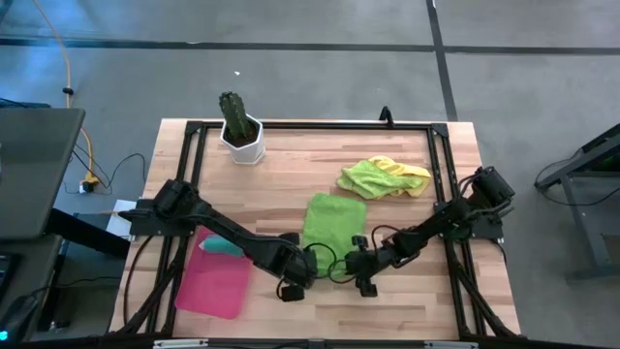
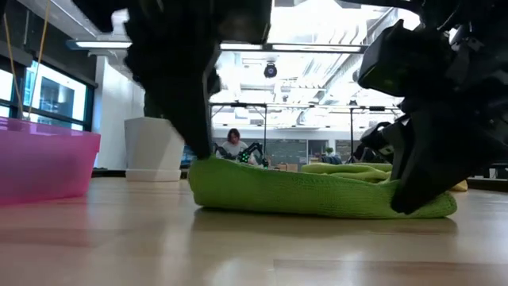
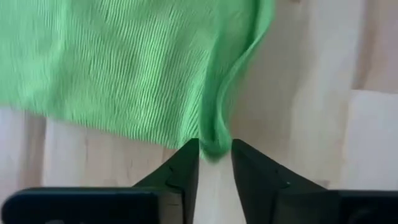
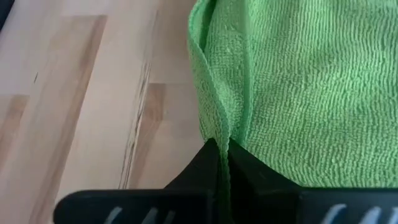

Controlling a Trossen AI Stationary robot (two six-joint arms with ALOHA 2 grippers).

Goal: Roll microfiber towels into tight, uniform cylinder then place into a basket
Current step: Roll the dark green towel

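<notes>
Green towel [image 1: 331,221] lies flat mid-table; teal towel [image 1: 223,247] sits in pink basket [image 1: 211,291].

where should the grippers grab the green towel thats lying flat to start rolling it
Grip the green towel by the two corners of its near edge, coming in low from the table's front. It lies flat, so only the raised hem gives the jaws something to pinch. The right gripper is already shut on one corner fold; the left gripper straddles the other with its jaws slightly apart.

My black left pincer [image 3: 215,163] sits at a ribbed, bright green towel [image 1: 332,221]. Just beyond my dark right pincer [image 4: 224,163] lie lime green [image 1: 365,177] and yellow [image 1: 407,173] towels. Beside my left pincer, a teal towel [image 1: 224,248] rests in the pink-red basket [image 1: 215,287], on pale striped wood [image 1: 291,170].
</notes>
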